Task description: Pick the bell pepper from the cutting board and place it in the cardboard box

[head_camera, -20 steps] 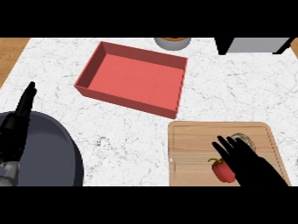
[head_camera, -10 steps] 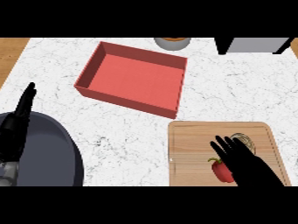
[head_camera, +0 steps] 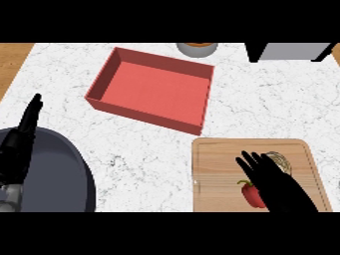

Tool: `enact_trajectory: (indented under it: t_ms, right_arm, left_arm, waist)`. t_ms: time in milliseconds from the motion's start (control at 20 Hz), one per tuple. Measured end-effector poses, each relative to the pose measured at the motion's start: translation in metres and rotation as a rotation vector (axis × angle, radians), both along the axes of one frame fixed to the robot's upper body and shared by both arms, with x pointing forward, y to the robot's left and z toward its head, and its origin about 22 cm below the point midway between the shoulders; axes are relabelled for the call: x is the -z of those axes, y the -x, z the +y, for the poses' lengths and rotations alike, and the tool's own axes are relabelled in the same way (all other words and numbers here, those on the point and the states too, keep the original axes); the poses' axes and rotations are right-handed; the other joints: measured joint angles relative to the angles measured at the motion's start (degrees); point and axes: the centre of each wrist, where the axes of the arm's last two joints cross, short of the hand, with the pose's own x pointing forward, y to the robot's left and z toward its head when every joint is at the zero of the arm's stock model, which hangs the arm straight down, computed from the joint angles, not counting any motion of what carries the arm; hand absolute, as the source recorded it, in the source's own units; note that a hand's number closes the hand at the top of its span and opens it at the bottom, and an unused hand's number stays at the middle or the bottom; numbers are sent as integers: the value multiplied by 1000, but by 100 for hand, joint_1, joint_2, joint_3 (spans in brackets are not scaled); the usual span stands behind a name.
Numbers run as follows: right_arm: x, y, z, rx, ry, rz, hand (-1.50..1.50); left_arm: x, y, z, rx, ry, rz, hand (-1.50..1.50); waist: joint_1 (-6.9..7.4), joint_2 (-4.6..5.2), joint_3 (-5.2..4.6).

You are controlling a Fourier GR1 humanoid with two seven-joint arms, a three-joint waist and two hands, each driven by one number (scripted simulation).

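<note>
Right hand: your right hand (head_camera: 279, 187) sits over the cutting board (head_camera: 224, 159), fingers straight, nothing grasped; it partly covers the pepper.
Bell pepper: the red bell pepper (head_camera: 252, 194) lies on the board's lower middle, just left of the hand (contact can't be judged from here).
Left hand: your left hand (head_camera: 16, 147) rests at the view's left edge, fingers straight and up, holding nothing, over a dark round pan (head_camera: 58, 174).
Box: the red box (head_camera: 152, 88) stands well apart, up and left of the board, nothing visible inside.
Progress: nothing done yet; you need to grasp, lift, carry and release.
</note>
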Motion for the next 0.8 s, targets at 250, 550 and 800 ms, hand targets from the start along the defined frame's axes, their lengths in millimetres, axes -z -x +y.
enact_trajectory:
  t_ms: [250,550,800]
  right_arm:
    - [9,-6,-3,-3,2,2,-150]
    - [22,-5,-8,-5,32,27,150]
    - [27,-10,-8,-31,25,-2,150]
  left_arm:
    - [1,-1,2,4,-5,7,0]
    - [0,1,-1,-2,-2,-5,0]
    - [-3,-1,1,3,8,17,0]
  waist:
    - [0,1,8]
    - [-1,0,2]
    - [1,-11,-23]
